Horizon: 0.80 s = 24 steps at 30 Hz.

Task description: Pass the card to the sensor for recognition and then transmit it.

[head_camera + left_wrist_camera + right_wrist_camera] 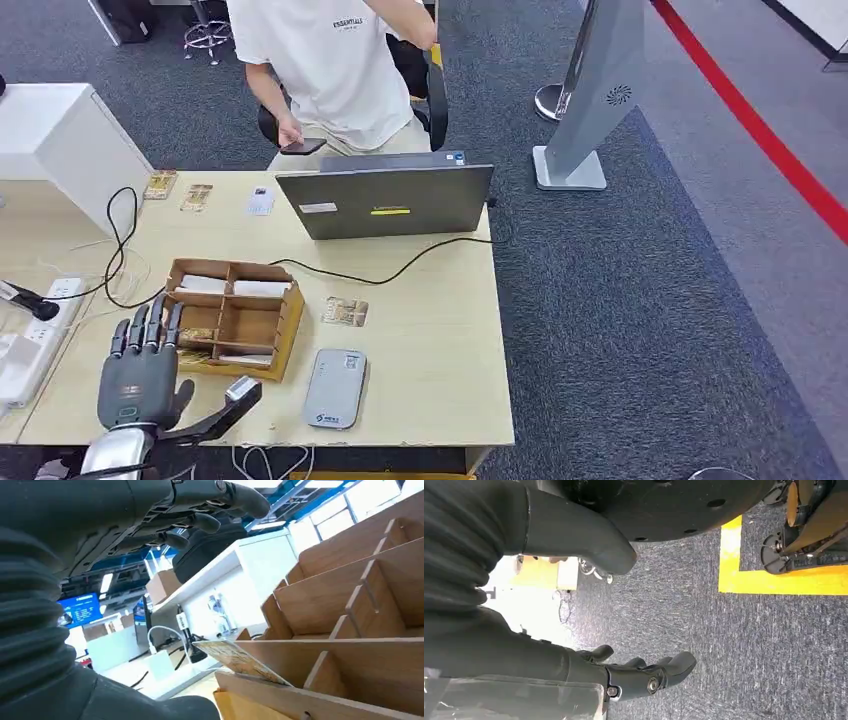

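My left hand [140,375] hovers at the table's front left with its fingers apart and nothing in it, just left of a wooden divided box [237,312]. In the box's near-left compartment lies a patterned card [197,335]. In the left wrist view that card [239,660] leans on a divider of the box [350,605], below my spread fingers [200,510]. A grey card sensor [335,388] lies flat to the right of the box. Another card [345,312] lies on the table behind the sensor. My right hand [549,655] hangs over the carpet, holding nothing.
An open grey laptop [385,200] stands at the far edge, its black cable [380,275] running left behind the box. A person in a white shirt [330,60] sits behind it holding a phone. Loose cards [197,197] lie far left. A power strip [30,345] lies left.
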Available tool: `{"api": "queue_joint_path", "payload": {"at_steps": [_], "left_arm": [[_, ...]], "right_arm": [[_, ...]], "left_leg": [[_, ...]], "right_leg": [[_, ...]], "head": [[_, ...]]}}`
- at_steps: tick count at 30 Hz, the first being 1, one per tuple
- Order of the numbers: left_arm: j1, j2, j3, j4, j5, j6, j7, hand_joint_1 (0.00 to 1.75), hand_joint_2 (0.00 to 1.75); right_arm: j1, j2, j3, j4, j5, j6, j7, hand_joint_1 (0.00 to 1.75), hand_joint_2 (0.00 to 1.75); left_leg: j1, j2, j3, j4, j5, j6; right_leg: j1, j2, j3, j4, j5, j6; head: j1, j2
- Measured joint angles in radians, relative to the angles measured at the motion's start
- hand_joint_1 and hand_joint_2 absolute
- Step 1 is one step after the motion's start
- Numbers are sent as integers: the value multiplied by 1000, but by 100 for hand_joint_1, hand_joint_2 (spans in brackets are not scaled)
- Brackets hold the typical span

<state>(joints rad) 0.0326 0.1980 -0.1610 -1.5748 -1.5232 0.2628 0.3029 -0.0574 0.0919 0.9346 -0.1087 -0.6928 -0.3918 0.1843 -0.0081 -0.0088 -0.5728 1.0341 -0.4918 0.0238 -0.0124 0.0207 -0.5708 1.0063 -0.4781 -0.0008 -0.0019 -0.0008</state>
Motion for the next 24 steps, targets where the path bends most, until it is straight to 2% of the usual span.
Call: {"api": "queue_joint_path", "payload": {"at_steps": [11, 24], "left_arm": [[-18, -7, 41, 71, 10, -1, -2, 0, 175], [-19, -14, 47, 87, 11, 0, -20, 0, 175]], "right_arm": [[0, 0, 19, 1, 2, 1, -1, 0, 175], [0, 0, 23, 2, -1, 1, -1, 0, 175]], "left_leg": [[0, 0, 0, 0, 0, 0], [0, 0, 0, 0, 0, 0]], "right_leg": [[0, 0, 0, 0, 0, 0], [0, 0, 0, 0, 0, 0]], "head": [[0, 0], [0, 0]]}}
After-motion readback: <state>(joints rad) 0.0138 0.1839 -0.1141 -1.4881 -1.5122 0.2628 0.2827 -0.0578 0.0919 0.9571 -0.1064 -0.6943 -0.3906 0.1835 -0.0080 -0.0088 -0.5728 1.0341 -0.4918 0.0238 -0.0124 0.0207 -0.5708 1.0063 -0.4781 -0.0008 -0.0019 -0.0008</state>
